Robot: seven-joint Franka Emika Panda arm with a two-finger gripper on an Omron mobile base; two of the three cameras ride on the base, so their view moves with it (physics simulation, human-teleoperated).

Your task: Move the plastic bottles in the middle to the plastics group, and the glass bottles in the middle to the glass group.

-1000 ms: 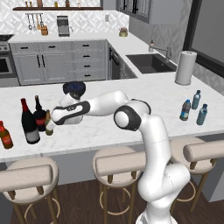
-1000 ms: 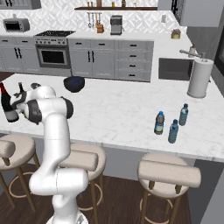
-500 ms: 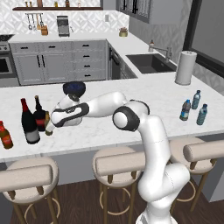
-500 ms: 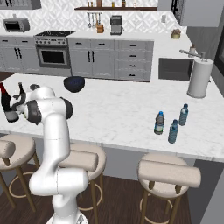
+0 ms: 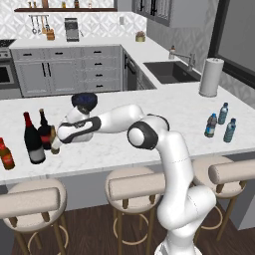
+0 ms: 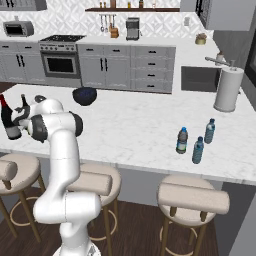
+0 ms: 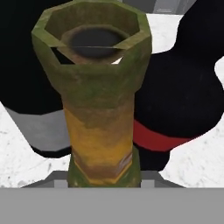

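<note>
Arm has carried the beer bottle (image 7: pixel 101 109) closer to the squat bottle (image 5: pixel 45 133).
Gripper (image 5: pixel 59 141) clamps the amber beer bottle just beside it; next, set it down upright and release.

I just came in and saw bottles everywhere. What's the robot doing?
It's sorting bottles on the counter. Its hand is shut on the amber beer bottle, beside the squat dark bottle and the tall wine bottle. Three water bottles stand together at the far end.
</note>
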